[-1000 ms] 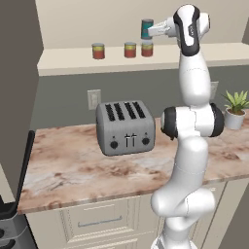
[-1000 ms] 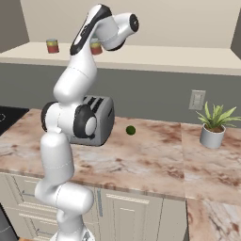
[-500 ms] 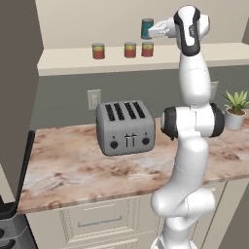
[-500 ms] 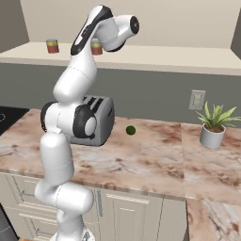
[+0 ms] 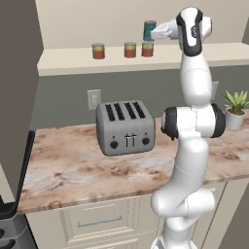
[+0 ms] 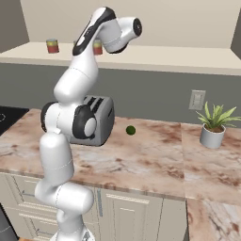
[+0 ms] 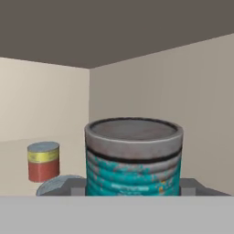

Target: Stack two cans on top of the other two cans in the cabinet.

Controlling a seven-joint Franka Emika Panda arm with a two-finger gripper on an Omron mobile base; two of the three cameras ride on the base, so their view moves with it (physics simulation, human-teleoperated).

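Observation:
My gripper [image 5: 152, 33] is shut on the teal-blue can [image 5: 149, 29], holding it upright just above the rightmost red can [image 5: 147, 49] on the cabinet [image 5: 73, 63] shelf; I cannot tell whether the two touch. Two more red cans [image 5: 130, 49] [image 5: 98, 50] stand to its left on the shelf. In the hand view the teal-blue can [image 7: 133, 157] sits between the fingers, with a red can [image 7: 43, 161] further back on the left and the grey top of another can [image 7: 59, 184] low beside it. In the right base view the arm hides the gripper; one red can [image 6: 52, 45] stands free.
A grey toaster [image 5: 125, 127] stands on the marble counter [image 5: 73, 170] below the shelf. A potted plant [image 5: 236, 109] sits at the counter's right end, and a small green ball [image 6: 131, 130] lies near the wall. A dark stove [image 5: 9, 223] is at the far left.

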